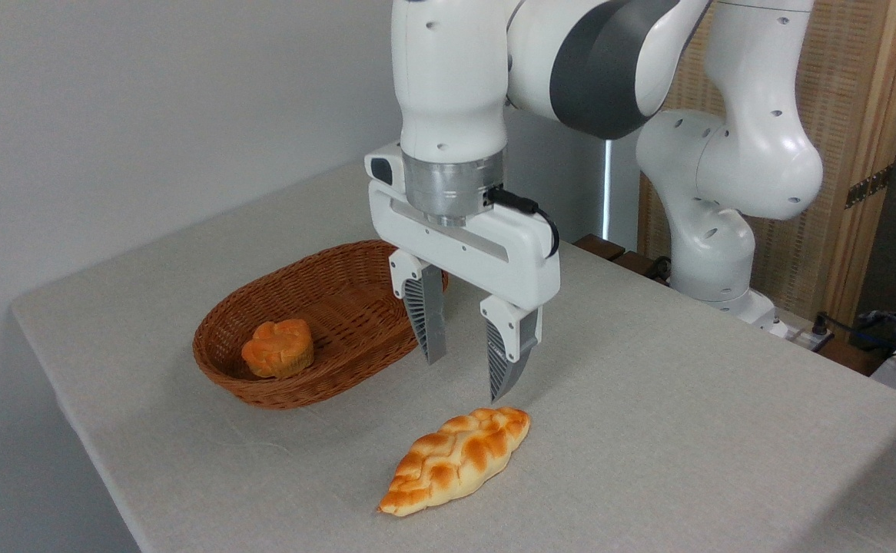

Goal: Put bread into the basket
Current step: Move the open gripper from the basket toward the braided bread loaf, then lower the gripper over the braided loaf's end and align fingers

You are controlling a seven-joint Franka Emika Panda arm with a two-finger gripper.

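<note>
Bread (454, 459) lies flat on the table (686, 399) near its front edge, slanting from a pointed end at the lower left up to a blunter end at the upper right. It is bare on the cloth, touched by nothing, and sits well outside the basket (306, 388).

The tool (467, 380) hangs above and a little behind the loaf's upper right end, pointing straight down. Its two fingers are spread with a clear gap between them and nothing in it. The right finger's tip comes close to the top of the bread; whether it touches is hard to tell, though it looks just clear. The spread looks meant to straddle the loaf across its narrow width, which is the easier way to grip a long shape like this.

Behind and to the left, toward the table's left edge, the basket stands with its open side up. A small round bun (278, 348) rests inside at its near left end, leaving the far right half of the floor bare, and that free part is where the loaf would likely fit.

By my reading the task is at the approach stage: the tool is not yet centred over the loaf, so it would need to shift toward the front edge before coming down and pinching. Gripping so near the end could let the loaf tip.
</note>
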